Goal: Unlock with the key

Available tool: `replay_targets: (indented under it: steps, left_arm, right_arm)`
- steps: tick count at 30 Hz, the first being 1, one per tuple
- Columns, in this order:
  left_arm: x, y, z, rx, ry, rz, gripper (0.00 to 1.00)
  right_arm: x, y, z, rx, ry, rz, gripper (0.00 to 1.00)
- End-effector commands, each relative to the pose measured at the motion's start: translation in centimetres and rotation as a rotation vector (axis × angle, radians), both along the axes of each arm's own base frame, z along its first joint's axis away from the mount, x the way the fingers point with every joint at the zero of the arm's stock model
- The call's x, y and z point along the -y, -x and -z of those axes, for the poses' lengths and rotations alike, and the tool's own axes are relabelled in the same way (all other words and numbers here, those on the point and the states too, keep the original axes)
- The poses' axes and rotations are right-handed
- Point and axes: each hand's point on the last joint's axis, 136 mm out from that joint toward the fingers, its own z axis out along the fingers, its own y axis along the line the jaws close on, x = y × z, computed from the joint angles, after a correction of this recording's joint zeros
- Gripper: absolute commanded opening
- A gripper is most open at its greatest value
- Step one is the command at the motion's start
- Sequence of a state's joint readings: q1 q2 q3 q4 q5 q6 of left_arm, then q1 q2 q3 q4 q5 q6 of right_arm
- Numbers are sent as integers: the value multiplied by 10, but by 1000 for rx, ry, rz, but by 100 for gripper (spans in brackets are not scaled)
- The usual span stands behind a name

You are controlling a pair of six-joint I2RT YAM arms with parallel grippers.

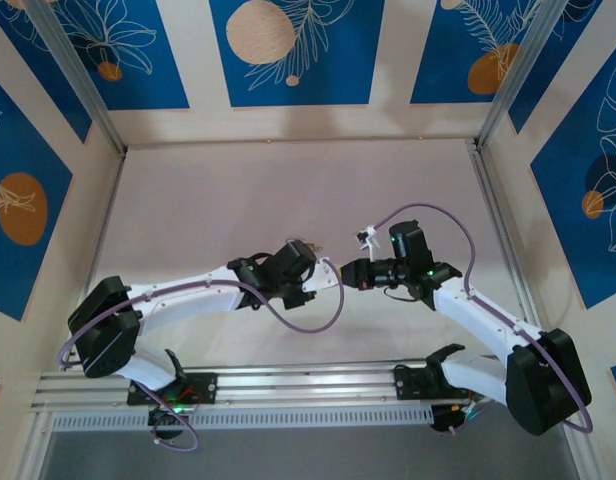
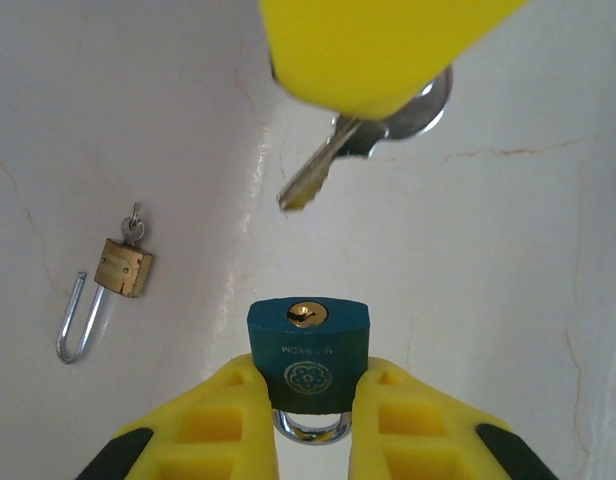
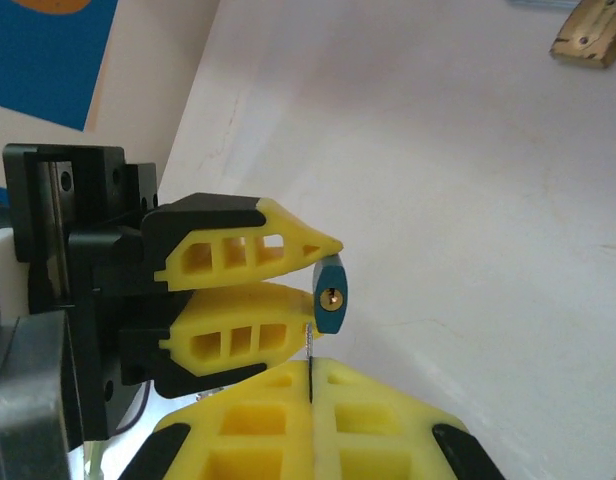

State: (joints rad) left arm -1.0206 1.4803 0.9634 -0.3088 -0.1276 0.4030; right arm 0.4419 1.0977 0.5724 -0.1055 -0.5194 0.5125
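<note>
My left gripper (image 2: 308, 378) is shut on a teal padlock (image 2: 308, 345), brass keyhole facing out and silver shackle back between the fingers. A silver key (image 2: 310, 178) is pinched in my right gripper (image 3: 311, 372), which is shut on it; the head is mostly hidden by the yellow finger (image 2: 378, 50). The key's tip points down toward the keyhole, a short gap away and not touching. In the right wrist view the key (image 3: 309, 342) shows edge-on just below the padlock (image 3: 331, 295), which the left fingers (image 3: 243, 250) hold. From above, both grippers (image 1: 313, 270) (image 1: 348, 272) meet mid-table.
A small brass padlock (image 2: 123, 268) lies on the white table (image 2: 508, 300) to the left, its silver shackle stretched out and a small key in its keyhole; it also appears far off (image 3: 591, 40). Blue-patterned walls enclose the table.
</note>
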Motion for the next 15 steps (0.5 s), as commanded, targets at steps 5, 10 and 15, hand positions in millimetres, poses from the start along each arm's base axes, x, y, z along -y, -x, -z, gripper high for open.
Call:
replay_targets:
  steps: [5,10,15]
  left_arm:
    - [-3,-7,-12,146,-46,48,16]
    - [-3,-4,-12,162,-59,63,16]
    - [-2,1,-11,170,-70,80,16]
  right_arm:
    - [-9,4,4,22,35,-54,0]
    - [-12,5,8,9,36,-71,0]
    - [-15,4,7,-2,9,-84,0]
